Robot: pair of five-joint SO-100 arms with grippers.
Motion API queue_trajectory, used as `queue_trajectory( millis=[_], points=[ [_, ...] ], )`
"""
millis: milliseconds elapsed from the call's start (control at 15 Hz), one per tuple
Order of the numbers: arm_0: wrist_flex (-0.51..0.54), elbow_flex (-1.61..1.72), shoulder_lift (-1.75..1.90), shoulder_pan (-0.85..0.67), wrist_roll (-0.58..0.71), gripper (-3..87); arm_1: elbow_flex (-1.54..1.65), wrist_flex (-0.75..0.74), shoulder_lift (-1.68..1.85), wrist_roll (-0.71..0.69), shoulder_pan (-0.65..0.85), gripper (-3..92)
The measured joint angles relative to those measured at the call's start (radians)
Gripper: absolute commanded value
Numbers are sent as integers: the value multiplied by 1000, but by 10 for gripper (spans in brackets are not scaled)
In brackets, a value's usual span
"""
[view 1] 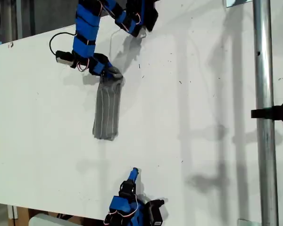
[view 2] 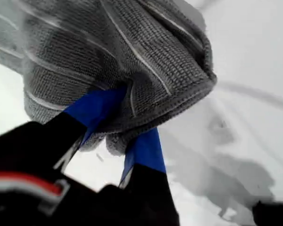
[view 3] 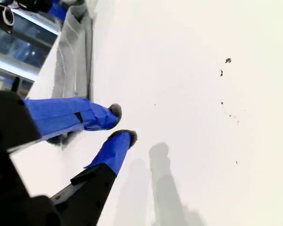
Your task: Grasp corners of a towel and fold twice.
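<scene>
Meanwhile, clamped the folded grey striped towel [view 1: 107, 113] end with first end effector [view 1: 114, 74] on the counter [view 1: 203, 117]; second end effector [view 1: 134, 172] slightly parted, empty.

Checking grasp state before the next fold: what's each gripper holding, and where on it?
My first gripper is shut on the towel, pinching its bunched end at the exterior view's top. My second gripper holds nothing; its jaws stand slightly apart over bare table.

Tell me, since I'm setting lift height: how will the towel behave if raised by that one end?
Probably floppy: the towel bunches and droops around my first claw. Likely light, as a small pinch holds its end. The folded strip would probably sag and unfold rather than stay flat.
</scene>
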Motion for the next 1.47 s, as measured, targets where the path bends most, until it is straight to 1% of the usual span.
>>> queue_trajectory(
  millis=[133, 200, 267, 333, 400, 467, 533, 667, 733, 800, 867, 933, 1067, 1200, 1267, 1333, 1400, 1467],
  points=[
    [0, 0, 0, 0, 0, 68, 5, 267, 267, 67, -109, -2],
    [0, 0, 0, 0, 0, 68, 3, 419, 370, 117, -164, -2],
    [0, 0, 0, 0, 0, 68, -38, 538, 425, 161, -219, -2],
    [0, 0, 0, 0, 0, 68, -110, 623, 436, 206, -261, -2],
    [0, 0, 0, 0, 0, 70, -172, 637, 425, 206, -278, -2],
    [0, 0, 0, 0, 0, 69, -222, 586, 353, 198, -273, -2],
    [0, 0, 0, 0, 0, 69, -267, 482, 236, 161, -265, -2],
    [23, 0, 0, 0, -26, 73, -431, 215, -66, 91, -264, 12],
    [34, 0, 0, 0, -51, 76, -531, 126, -202, 69, -264, 205],
    [43, 0, 0, 0, -74, 79, -595, 9, -287, 64, -264, 353],
    [48, 0, 0, 0, -95, 79, -607, -83, -299, 64, -264, 267],
    [52, 0, 0, 0, -121, 81, -615, -133, -291, 60, -264, 198],
    [64, 0, 0, 2, -186, 85, -592, -199, -149, 11, -252, 139],
    [72, 5, 0, 2, -245, 93, -382, -364, 138, -20, -227, 139],
    [72, 6, 0, 2, -279, 88, -264, -405, 273, -20, -221, 138],
    [72, 6, 0, 2, -293, 90, -133, -417, 414, -15, -222, 26],
    [72, 6, 0, 2, -288, 90, 14, -416, 575, 5, -247, 2],
    [72, 6, 0, 2, -278, 90, 175, -391, 759, 57, -288, -3]
  ],
)
